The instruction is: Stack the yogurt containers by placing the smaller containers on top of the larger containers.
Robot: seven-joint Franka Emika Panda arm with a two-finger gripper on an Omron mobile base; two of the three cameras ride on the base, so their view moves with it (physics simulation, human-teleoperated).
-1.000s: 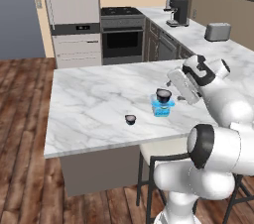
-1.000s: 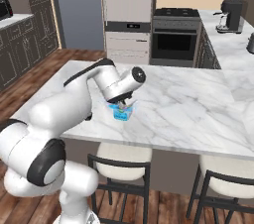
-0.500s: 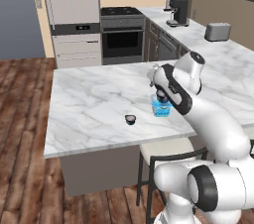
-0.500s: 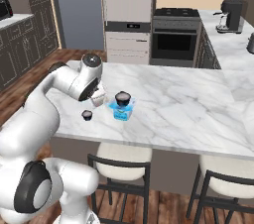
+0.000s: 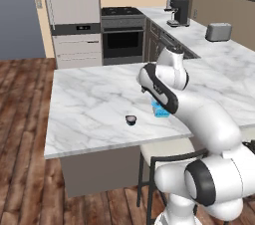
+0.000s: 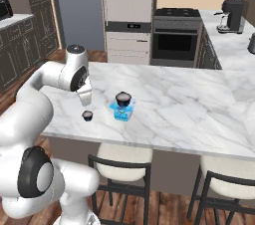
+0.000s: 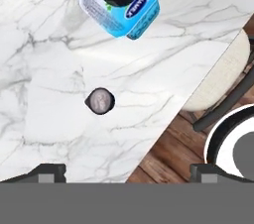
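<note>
The gripper [image 7: 127,171] has swung from the blue tub [image 6: 122,111] toward the small cup [image 6: 87,115].

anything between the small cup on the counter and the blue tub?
Nothing: bare marble counter between the small cup and the blue tub, seen in the right base and hand views.

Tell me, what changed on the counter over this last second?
The gripper, already clear of the larger dark cup on the blue tub, swung away with open jaws toward the small dark cup. Tub, both cups and the marble counter stayed put.
</note>
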